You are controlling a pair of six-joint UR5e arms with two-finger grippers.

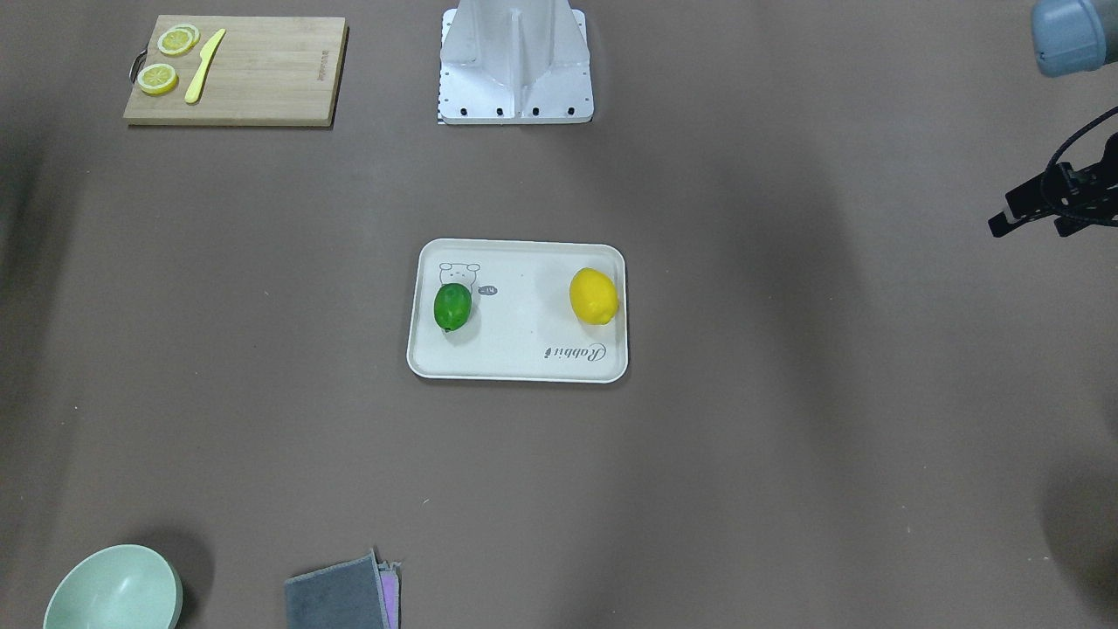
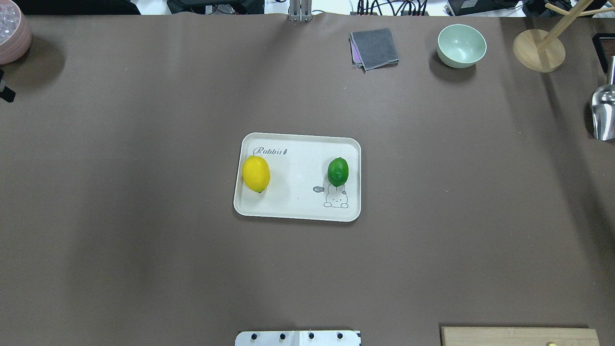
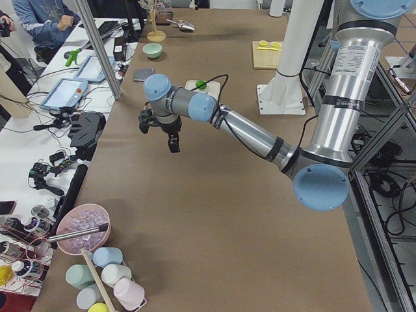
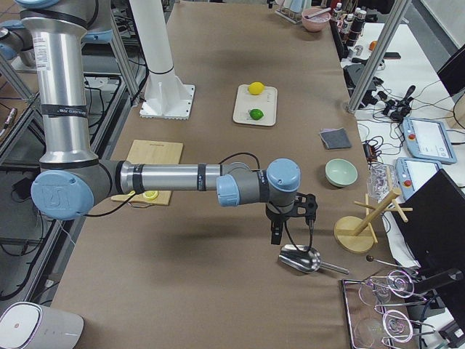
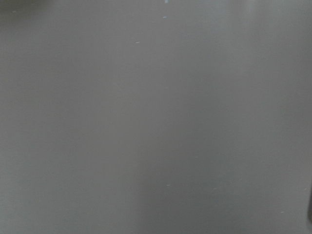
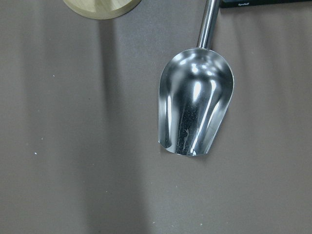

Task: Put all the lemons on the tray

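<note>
The cream-white tray (image 1: 524,358) lies in the middle of the table; it also shows in the overhead view (image 2: 298,206). The yellow lemon (image 1: 594,296) (image 2: 256,174) and the green lemon (image 1: 452,307) (image 2: 338,171) both rest on it, at opposite ends. My left gripper (image 1: 1029,227) (image 3: 159,135) hovers far off to the tray's side with its fingers apart and empty. My right gripper (image 4: 290,225) shows only in the exterior right view, above a metal scoop (image 6: 195,112); it is open.
A wooden cutting board (image 1: 262,79) with lemon slices (image 1: 157,79) and a yellow knife (image 1: 203,65) lies by the robot's base. A green bowl (image 2: 461,45), a folded grey cloth (image 2: 375,48), a wooden rack base (image 2: 538,50) and a pink bowl (image 2: 12,36) stand at the far edge.
</note>
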